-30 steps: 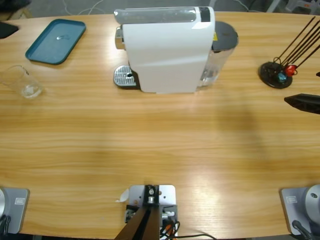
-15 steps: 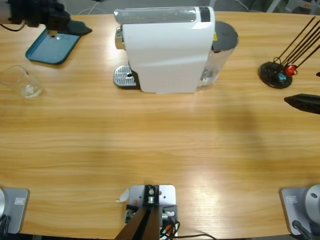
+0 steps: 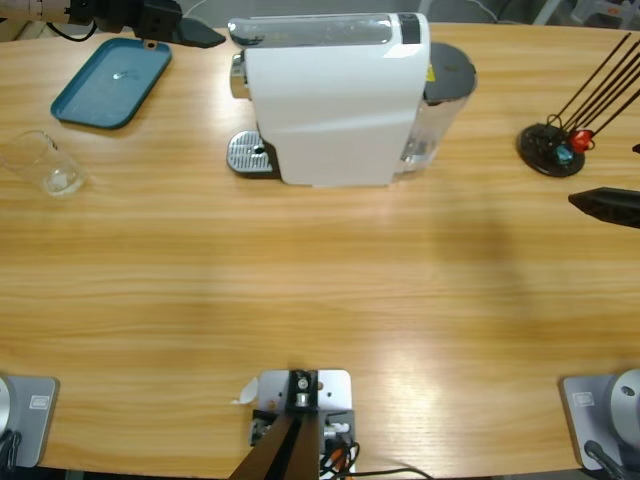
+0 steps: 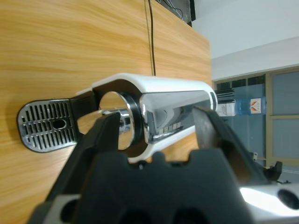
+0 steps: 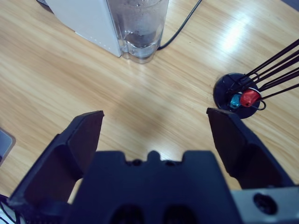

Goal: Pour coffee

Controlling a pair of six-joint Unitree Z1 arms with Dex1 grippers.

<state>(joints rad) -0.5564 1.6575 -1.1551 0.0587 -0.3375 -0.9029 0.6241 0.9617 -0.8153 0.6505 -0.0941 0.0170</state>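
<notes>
Hovering beside the coffee machine [image 3: 335,95], the left gripper [image 3: 195,35] is spread, holding nothing. Right gripper [image 5: 154,123] is spread wide, empty. Glass [image 3: 45,165] stands left; coffee indiscernible. No legible writing.

Wood, plastic, metal, glass

Smooth grained wooden table [image 3: 300,300]; glossy white plastic coffee machine [image 3: 330,100] with perforated metal drip tray [image 3: 250,155]; clear glass [image 3: 45,165].

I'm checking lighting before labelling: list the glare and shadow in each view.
High view: a pale sheen on the table in front of the coffee machine and a soft shadow to its right. Left wrist view: the machine's chrome spout mirrors its surroundings. Right wrist view: a bright glare patch beside the capsule holder.
</notes>
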